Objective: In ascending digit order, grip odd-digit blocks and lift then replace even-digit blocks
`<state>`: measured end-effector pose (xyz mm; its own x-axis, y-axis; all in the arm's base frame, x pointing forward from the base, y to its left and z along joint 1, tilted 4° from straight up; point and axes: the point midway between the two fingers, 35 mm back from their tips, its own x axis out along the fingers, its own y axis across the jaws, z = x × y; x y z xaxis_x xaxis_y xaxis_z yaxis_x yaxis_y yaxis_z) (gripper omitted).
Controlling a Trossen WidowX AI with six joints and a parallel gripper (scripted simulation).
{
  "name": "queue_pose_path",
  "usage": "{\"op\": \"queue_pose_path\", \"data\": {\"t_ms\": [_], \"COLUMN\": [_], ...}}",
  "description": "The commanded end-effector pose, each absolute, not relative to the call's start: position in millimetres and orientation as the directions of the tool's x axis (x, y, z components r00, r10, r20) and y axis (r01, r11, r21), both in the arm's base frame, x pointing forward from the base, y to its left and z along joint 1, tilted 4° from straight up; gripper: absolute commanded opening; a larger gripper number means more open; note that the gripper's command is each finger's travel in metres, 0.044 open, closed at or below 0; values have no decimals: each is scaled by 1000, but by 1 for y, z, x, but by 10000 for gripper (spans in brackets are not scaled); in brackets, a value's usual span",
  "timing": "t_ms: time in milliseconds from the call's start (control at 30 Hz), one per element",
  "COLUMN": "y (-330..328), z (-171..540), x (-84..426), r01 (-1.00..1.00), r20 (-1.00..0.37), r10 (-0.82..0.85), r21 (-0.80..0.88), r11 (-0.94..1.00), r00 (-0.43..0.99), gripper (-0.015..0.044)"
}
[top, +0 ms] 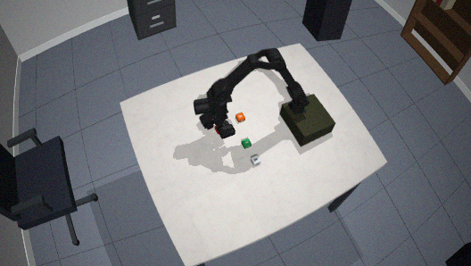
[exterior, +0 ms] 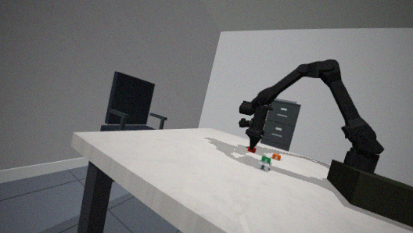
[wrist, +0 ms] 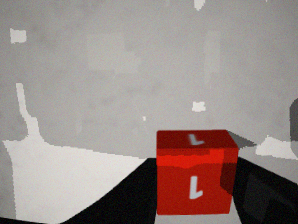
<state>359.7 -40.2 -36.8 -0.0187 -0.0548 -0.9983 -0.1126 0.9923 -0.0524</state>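
Red on every visible side, the block point(wrist: 194, 181) marked 1 sits on the pale table point(top: 201, 214) point(exterior: 156, 156) point(wrist: 55, 185) between the fingers of the black gripper point(top: 221, 129) point(exterior: 252, 147) point(wrist: 193, 167). The gripper is a little over a third open, its fingers closed against two opposite sides. One is odd, so the step calls for a squeeze and release, with no lift. Best practice is to hold height and wrist angle steady, press only enough for firm contact, then part the fingers evenly before rising straight up; an early rise could carry the block along, a sideways drift could drag it.

The cube has crisp edges and a white 1 on both its top and the side facing the wrist camera, with a brighter band of light across that side. Seen from above, an orange block point(top: 240, 117) point(exterior: 276, 156) lies at its two o'clock, with a green block point(top: 246, 143) point(exterior: 266, 159) and a white block point(top: 255, 160) point(exterior: 264, 167) towards four, their digits too small to read.
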Motion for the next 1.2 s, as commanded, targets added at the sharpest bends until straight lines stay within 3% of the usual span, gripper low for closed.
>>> {"op": "queue_pose_path", "data": {"t_ms": [0,33,400,767,967,1100,1167], "y": [-41,-41,-41,-39,-34,-34,-34], "z": [-38,-38,-38,-1,76,80,80], "x": [360,360,360,361,363,362,362], "r01": [-117,-117,-117,-117,-117,-117,-117], "r20": [-998,-998,-998,-998,-998,-998,-998], "r10": [-58,-58,-58,-58,-57,-57,-57], "r21": [-56,-56,-56,-55,-55,-55,-55], "r11": [992,992,992,992,992,992,992], "r00": [-18,-18,-18,-18,-18,-18,-18], "gripper": [120,120,400,400,242,138,120]}}
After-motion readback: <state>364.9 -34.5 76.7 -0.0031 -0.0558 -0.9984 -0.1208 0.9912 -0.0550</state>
